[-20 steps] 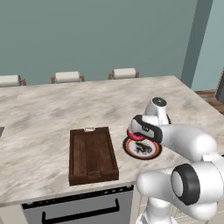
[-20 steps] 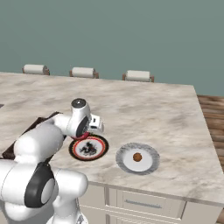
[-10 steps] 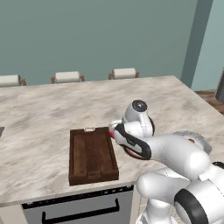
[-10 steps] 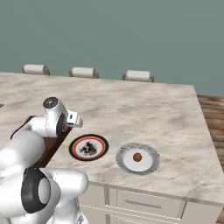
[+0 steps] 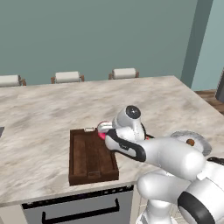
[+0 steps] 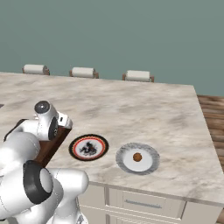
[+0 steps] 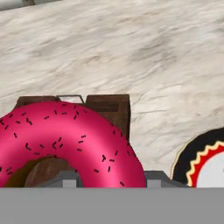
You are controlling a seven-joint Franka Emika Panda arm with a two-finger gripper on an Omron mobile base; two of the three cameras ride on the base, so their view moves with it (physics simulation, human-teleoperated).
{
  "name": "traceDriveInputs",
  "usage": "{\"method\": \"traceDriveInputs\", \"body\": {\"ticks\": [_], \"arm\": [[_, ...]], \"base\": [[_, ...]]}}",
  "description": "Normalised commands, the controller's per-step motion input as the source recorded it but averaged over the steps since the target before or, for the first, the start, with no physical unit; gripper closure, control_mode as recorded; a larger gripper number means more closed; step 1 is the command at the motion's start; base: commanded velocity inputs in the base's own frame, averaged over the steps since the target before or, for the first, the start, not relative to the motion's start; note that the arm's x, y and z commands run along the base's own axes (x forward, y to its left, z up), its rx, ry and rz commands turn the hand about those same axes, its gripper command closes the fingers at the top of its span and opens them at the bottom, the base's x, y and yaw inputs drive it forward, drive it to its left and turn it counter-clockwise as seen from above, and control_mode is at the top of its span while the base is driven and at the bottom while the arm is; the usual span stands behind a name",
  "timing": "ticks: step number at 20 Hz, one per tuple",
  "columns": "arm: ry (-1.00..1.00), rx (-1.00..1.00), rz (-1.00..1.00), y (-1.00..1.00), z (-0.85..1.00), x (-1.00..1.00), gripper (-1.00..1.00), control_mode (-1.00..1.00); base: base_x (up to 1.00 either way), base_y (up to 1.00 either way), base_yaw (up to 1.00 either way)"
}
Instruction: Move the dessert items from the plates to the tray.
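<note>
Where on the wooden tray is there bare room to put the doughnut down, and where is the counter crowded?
The tray floor is bare end to end inside its raised rim. The hand holds the pink doughnut over its far right corner. It is crowded to the tray's right: the patterned plate, then the pale plate with the brown lump. The counter behind is open.

— What's sitting on that marble counter (image 6: 166, 109)?

— A dark wooden tray (image 5: 89, 155) near the front edge. Just beside it, the black-rimmed plate with the red ring (image 6: 89, 147), then the pale plate (image 6: 151, 162) next along, all flat on the stone.
</note>
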Motion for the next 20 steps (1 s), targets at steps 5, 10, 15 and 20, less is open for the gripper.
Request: {"method": "traceDriveInputs", "body": {"ticks": [5, 10, 15, 20], "arm": [[0.03, -0.02, 0.0, 0.41, 0.38, 0.0, 1.0, -1.0], [0.12, -0.15, 0.0, 0.23, 0.07, 0.05, 1.0, -1.0], [0.23, -0.04, 0.01, 0.13, 0.0, 0.12, 1.0, -1.0], [0.06, 0.04, 0.06, 0.0, -0.05, 0.07, 1.0, -1.0]], "base": [[0.0, 0.0, 0.0], [0.0, 0.0, 0.0], [0.0, 0.0, 0.0], [0.0, 0.0, 0.0]]}}
